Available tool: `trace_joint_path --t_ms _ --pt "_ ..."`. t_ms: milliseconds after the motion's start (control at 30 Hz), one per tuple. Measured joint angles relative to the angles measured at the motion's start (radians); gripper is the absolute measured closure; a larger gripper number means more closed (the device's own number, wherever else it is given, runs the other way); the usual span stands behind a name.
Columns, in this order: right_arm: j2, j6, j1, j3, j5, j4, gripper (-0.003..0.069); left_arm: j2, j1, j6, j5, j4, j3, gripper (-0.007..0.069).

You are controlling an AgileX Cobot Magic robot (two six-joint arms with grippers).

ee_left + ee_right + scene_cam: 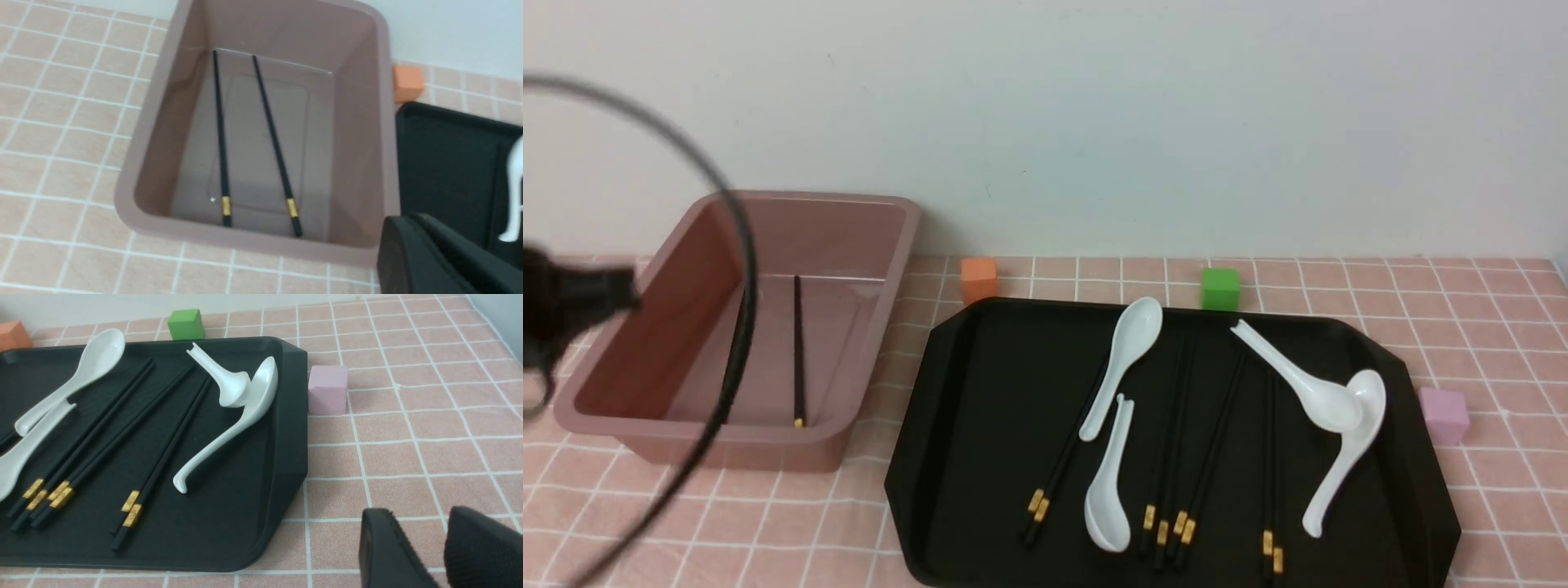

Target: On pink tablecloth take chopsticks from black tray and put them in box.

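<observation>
Pink tablecloth (1486, 327) | box (849, 237): cable (750, 278) masks one chopstick (220, 134) | left jaws cropped

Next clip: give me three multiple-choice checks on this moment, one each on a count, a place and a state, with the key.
1. Chopsticks in the box: A none; B two; C four.
2. The pink cube sits: A on the pink tablecloth, right of the black tray; B on the tray; C in the box.
3. The right gripper holds: A a chopstick; B the pink cube; C nothing.
Key: B, two lie on its floor; A, it stands on cloth off the rim; C, its fingers are apart and bare.
</observation>
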Motion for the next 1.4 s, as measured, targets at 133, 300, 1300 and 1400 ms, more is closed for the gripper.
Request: trace_joint_path --t_ms 133,300,1300,1400 --pt "0.000 0.000 0.000 0.000 0.000 0.000 0.0419 -0.160 0.000 0.000 -0.131 -0.032 0.165 0.0638" --pt "0.000 0.000 0.000 0.000 0.000 0.000 0.0419 -0.294 0.000 0.000 -0.196 -0.038 0.305 0.0638" --pt "0.000 -0.001 0.000 0.000 0.000 0.000 0.0419 -0.819 0.032 0.000 -0.193 -0.057 0.736 0.0638" --pt "0.000 -0.001 0.000 0.000 0.000 0.000 0.0419 -0.861 0.044 0.000 -0.089 -0.062 0.745 0.0638"
